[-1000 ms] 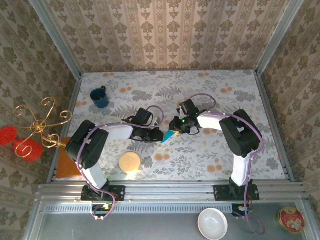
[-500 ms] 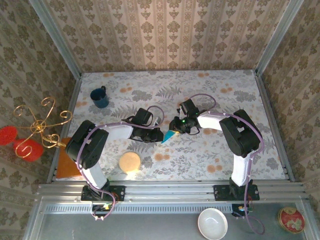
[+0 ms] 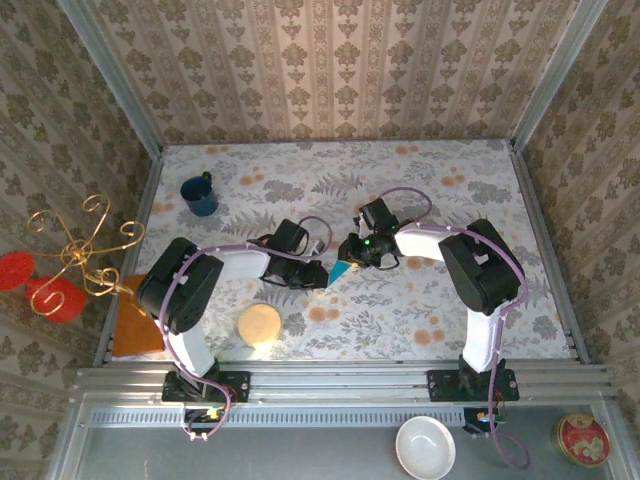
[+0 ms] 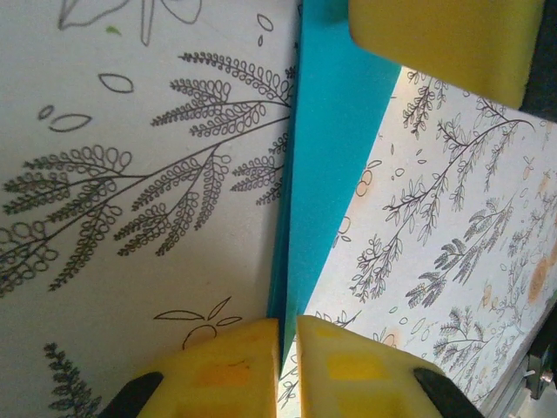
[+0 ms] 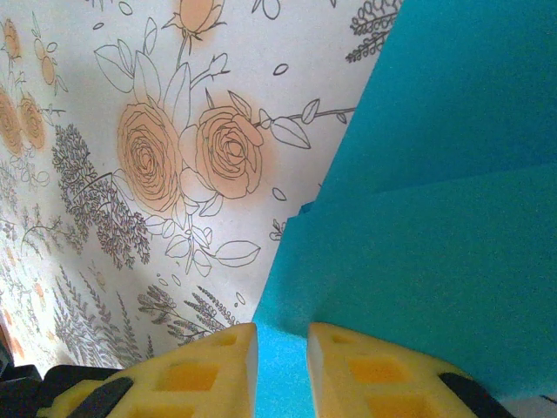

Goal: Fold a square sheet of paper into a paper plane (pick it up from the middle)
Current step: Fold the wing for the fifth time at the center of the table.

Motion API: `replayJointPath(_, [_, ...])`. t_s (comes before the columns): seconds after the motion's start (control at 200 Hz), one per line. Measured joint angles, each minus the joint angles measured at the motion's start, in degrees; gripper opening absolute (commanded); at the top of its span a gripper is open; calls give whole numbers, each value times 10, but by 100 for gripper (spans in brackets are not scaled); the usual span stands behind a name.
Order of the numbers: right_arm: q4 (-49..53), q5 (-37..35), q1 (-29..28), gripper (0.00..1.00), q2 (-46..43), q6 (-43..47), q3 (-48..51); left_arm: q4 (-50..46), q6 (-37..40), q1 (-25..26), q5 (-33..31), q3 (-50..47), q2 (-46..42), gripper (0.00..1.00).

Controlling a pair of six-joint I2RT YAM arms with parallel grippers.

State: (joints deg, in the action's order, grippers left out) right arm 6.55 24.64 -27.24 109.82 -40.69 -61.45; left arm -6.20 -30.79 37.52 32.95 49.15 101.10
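Note:
The square sheet of paper (image 3: 340,268), turquoise and folded into a pointed dart shape, is at mid-table between both grippers. My left gripper (image 3: 320,276) is slightly open around its narrow tip. In the left wrist view the paper (image 4: 326,157) tapers down into the thin slit of that gripper (image 4: 289,348), and a yellow pad (image 4: 444,39) of the other gripper covers its far end. My right gripper (image 3: 352,256) holds the wide end. In the right wrist view the layered paper (image 5: 435,218) runs down between the yellow fingers of this gripper (image 5: 282,366).
A dark blue mug (image 3: 200,195) stands at the back left. A round tan disc (image 3: 260,323) lies near the left arm's base, beside an orange mat (image 3: 135,315). A gold wire stand (image 3: 80,250) is outside the left wall. A white bowl (image 3: 425,447) and a red tin (image 3: 582,438) sit below the rail.
My left gripper has crept slightly rightward along the paper toward its tip. The right arm and the paper have barely moved.

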Motion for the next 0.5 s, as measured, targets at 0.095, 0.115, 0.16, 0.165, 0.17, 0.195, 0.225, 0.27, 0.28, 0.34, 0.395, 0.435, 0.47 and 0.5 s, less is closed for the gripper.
replayJointPath(0.095, [0, 0, 0, 26, 0, 0, 0, -6, 3, 0, -2, 0, -2, 17])
replayJointPath(0.115, [0, 0, 0, 26, 0, 0, 0, -8, 5, 0, -2, 1, -3, 18])
replayJointPath(0.16, [0, 0, 0, 26, 0, 0, 0, -16, 7, 0, -5, 1, -6, 19])
replayJointPath(0.165, [0, 0, 0, 26, 0, 0, 0, -17, 7, 0, -5, 1, -6, 19])
replayJointPath(0.17, [0, 0, 0, 26, 0, 0, 0, -19, 9, 0, -7, 1, -7, 19])
replayJointPath(0.195, [0, 0, 0, 26, 0, 0, 0, -24, 9, 0, -7, 1, -9, 20])
replayJointPath(0.225, [0, 0, 0, 26, 0, 0, 0, -30, 11, 0, -10, 1, -11, 22])
replayJointPath(0.27, [0, 0, 0, 26, 0, 0, 0, -41, 14, -1, -16, 2, -17, 24])
replayJointPath(0.28, [0, 0, 1, 26, 0, 0, 0, -44, 16, -1, -17, 2, -19, 25])
replayJointPath(0.34, [0, 0, 1, 26, 0, 0, 0, -59, 18, -1, -24, 2, -30, 27])
replayJointPath(0.395, [0, 0, 1, 26, 0, -1, 0, -67, 19, -3, -32, 2, -47, 27])
replayJointPath(0.435, [0, 0, 2, 26, 0, -2, 0, -70, 19, -5, -35, 2, -60, 27])
replayJointPath(0.47, [0, 0, 2, 26, 0, -2, 0, -70, 19, -5, -37, 3, -71, 27])
replayJointPath(0.5, [0, 0, 2, 26, 0, -2, 0, -69, 19, -5, -38, 5, -78, 26])
